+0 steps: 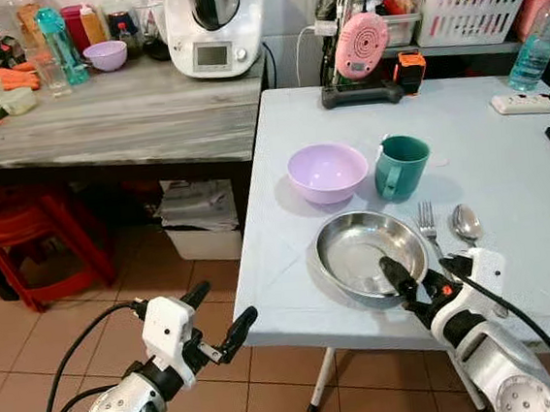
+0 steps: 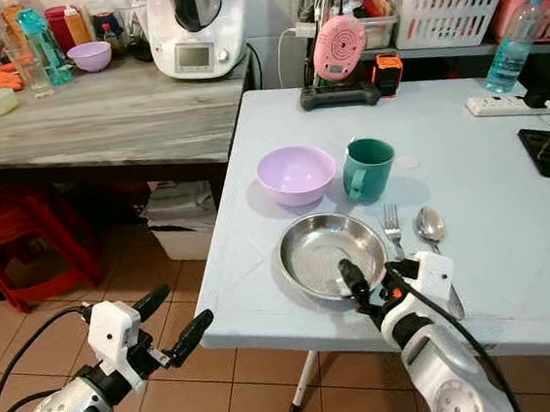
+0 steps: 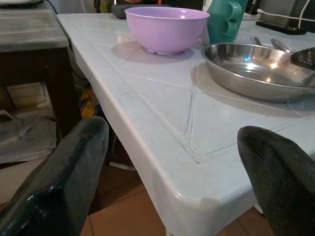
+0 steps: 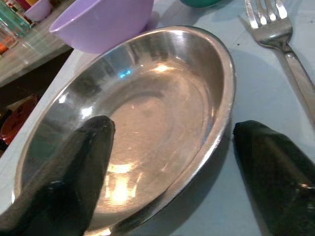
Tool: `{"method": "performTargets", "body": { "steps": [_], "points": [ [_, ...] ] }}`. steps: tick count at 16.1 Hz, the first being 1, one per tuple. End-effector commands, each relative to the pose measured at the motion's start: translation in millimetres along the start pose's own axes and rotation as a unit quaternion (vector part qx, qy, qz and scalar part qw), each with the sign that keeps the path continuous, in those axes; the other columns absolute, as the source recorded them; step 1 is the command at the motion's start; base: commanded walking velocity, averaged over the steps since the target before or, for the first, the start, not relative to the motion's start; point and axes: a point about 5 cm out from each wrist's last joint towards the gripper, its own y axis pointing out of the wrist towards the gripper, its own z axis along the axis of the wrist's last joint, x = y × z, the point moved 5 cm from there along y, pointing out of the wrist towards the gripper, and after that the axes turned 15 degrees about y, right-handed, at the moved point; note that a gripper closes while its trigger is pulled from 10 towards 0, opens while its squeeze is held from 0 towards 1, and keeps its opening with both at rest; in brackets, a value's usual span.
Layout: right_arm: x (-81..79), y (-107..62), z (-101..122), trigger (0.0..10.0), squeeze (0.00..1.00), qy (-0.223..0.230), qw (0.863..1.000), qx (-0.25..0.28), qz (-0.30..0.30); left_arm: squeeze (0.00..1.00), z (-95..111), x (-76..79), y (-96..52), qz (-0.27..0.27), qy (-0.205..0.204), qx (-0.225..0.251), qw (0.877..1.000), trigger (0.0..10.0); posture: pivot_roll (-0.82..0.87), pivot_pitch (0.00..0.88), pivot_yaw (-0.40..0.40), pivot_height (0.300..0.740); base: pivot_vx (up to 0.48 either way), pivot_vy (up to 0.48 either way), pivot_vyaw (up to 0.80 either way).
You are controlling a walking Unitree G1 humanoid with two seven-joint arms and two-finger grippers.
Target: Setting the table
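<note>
The steel plate (image 1: 370,251) lay near the front edge of the pale blue table (image 1: 503,145), with the right gripper (image 1: 420,278) at its near rim, fingers spread so that one black finger (image 4: 74,167) reached inside the dish and the other (image 4: 273,167) sat outside on the tabletop. A fork (image 1: 429,225) and a spoon (image 1: 466,223) lay side by side just right of the plate. Behind the plate stood a lilac bowl (image 1: 327,172) and, beside it, a teal mug (image 1: 401,167). The left gripper (image 1: 226,320) hovered off the table's front left corner, above the tiled floor (image 1: 33,327), its fingers apart and gripping nothing. A wooden counter (image 1: 120,119) stood to the left.
</note>
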Motion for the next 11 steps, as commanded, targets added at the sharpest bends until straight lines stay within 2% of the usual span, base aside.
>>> {"method": "performTargets", "body": {
  "steps": [1,6,11],
  "points": [
    [5.1,0.5,3,0.0,0.00,0.005,1.000,-0.002,-0.010,0.00,6,0.6,2.2,-0.009,0.006,0.008,1.000,10.0,0.04,0.000,0.003,0.740,0.000,0.000,0.00],
    [7.8,4.0,12,0.0,0.00,-0.008,1.000,-0.006,-0.017,0.00,6,0.4,2.2,-0.008,0.005,0.008,1.000,10.0,0.04,0.000,0.005,0.740,0.000,0.000,0.00],
    [14.9,5.3,21,0.0,0.00,-0.009,0.999,-0.006,-0.031,0.00,10,7.2,4.0,-0.032,-0.009,0.022,0.999,10.0,0.04,0.000,0.004,0.740,0.000,0.000,0.00]
  ]
}}
